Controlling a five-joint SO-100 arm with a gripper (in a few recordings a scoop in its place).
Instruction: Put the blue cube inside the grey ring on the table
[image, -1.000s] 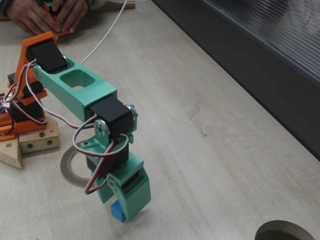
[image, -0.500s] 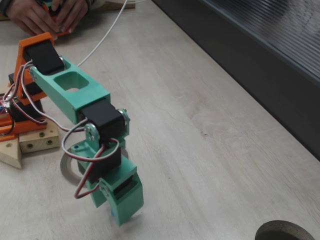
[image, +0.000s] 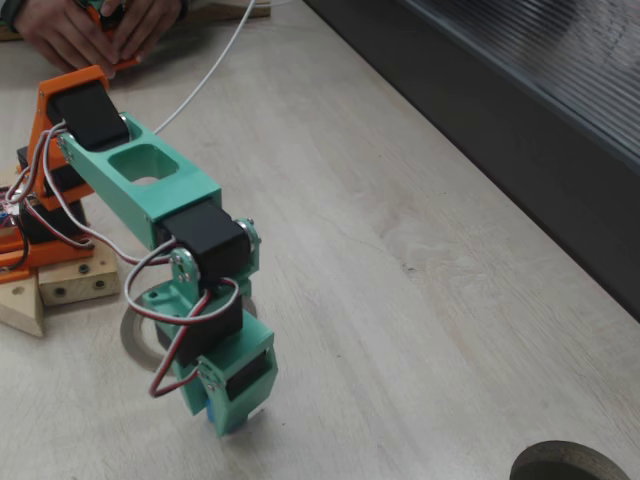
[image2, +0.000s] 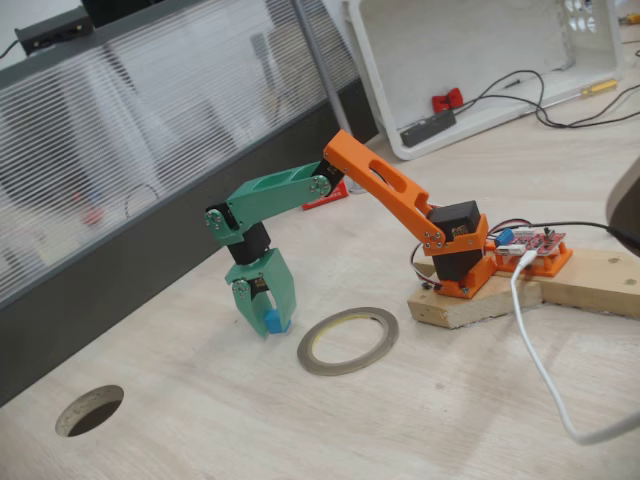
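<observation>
Gripper (image2: 268, 322): closing on the cube (image2: 277, 322), low over the tabletop (image2: 420, 420). Ring (image2: 348, 340): flat just beside it, cube outside.

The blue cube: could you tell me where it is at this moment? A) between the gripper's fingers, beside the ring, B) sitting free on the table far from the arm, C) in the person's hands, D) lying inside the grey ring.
A: in a fixed view the blue cube sits between the fingers of the gripper, to the left of the grey ring and outside its opening.
</observation>
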